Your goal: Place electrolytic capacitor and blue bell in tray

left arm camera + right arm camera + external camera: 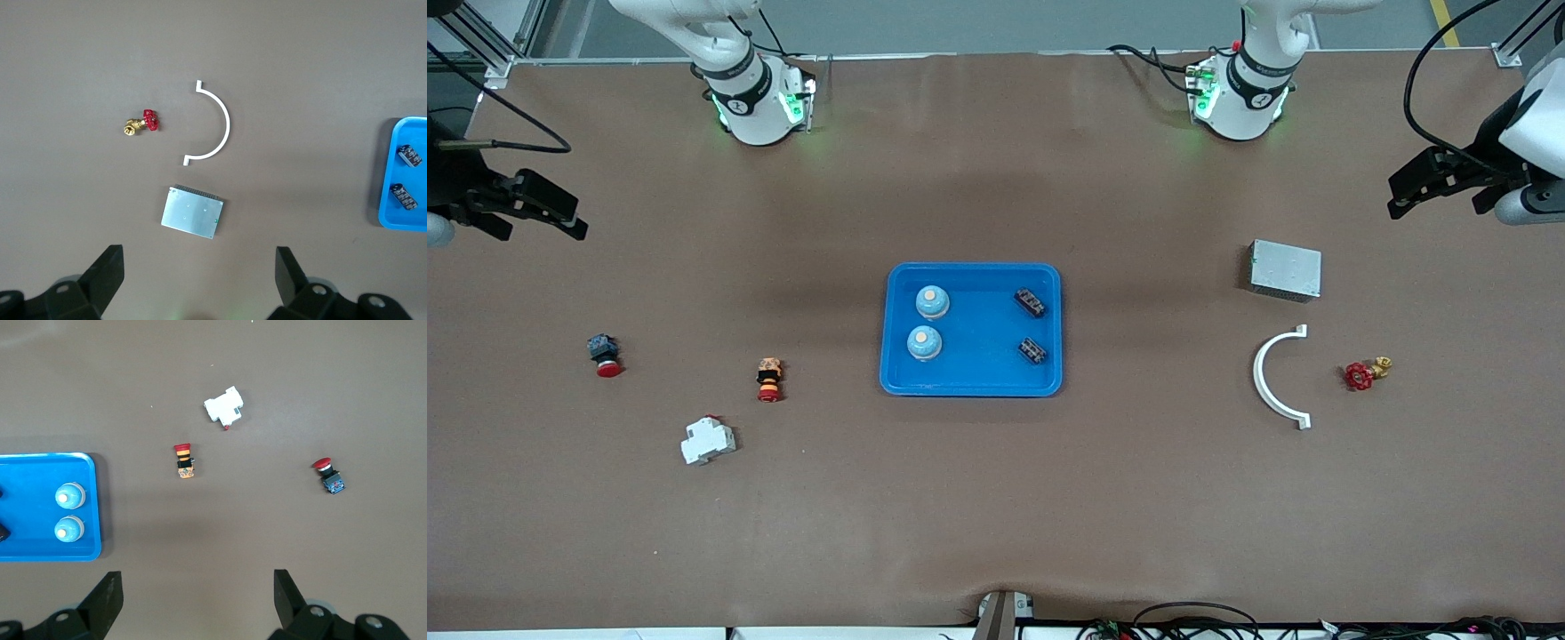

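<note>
The bright-blue tray (pixel 983 360) lies at the table's middle. In it are two light-blue bells (pixel 932 302) (pixel 925 343) toward the right arm's end, and two dark electrolytic capacitors (pixel 1030 302) (pixel 1032 350) toward the left arm's end. The left wrist view shows the tray's edge (pixel 417 130) with both capacitors (pixel 410 155). The right wrist view shows the tray (pixel 33 480) with both bells (pixel 70 496). My left gripper (pixel 1394 200) (pixel 200 263) is open and empty, high over the table's left-arm end. My right gripper (pixel 576 220) (pixel 198 583) is open and empty, high over the right-arm end.
A grey metal box (pixel 1285 269), a white curved bracket (pixel 1272 378) and a red-handled brass valve (pixel 1365 373) lie toward the left arm's end. A red push button (pixel 605 354), an orange-and-red button (pixel 770 380) and a white breaker (pixel 708 440) lie toward the right arm's end.
</note>
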